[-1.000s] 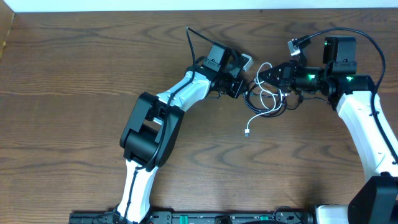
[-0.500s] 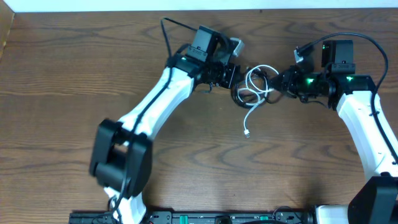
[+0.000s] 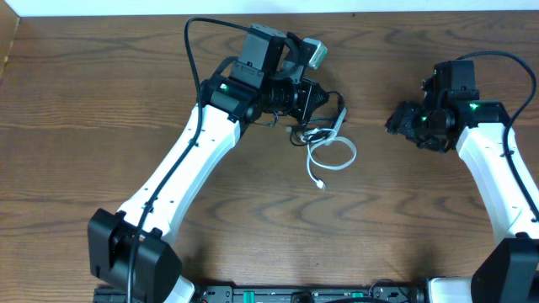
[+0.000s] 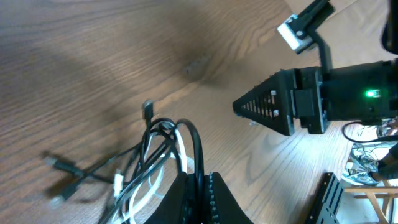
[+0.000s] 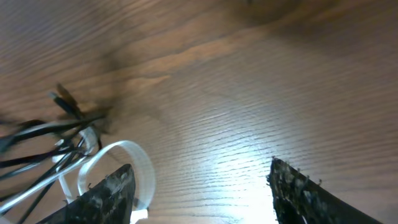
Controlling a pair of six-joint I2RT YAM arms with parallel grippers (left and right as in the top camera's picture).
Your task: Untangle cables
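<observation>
The left arm [image 3: 181, 160] stretches in a long diagonal from the near edge toward the middle of the far edge. Its left tool [image 3: 322, 99] is pressed together on the black cable. The left wrist view shows its fingers [image 4: 186, 193] meeting, with a loop of the black cable [image 4: 198, 146] caught between them. The rest of the bundle hangs in the air below the tool, and the white cable's plug end [image 3: 321, 185] is toward the bench's centre.

The right arm [image 3: 497, 177] rises along the right edge and bends inward. Its right tool [image 3: 394, 122] is spread wide with nothing between the fingers [image 5: 106, 193], and it is well apart from the bundle.

The bench is dark brown wood grain, with a pale strip past its far edge.

Half a second ago the bundle sat between both tools, with the right tool at it. Now it has shifted with the left tool toward the left edge, and bare wood separates it from the right tool.
</observation>
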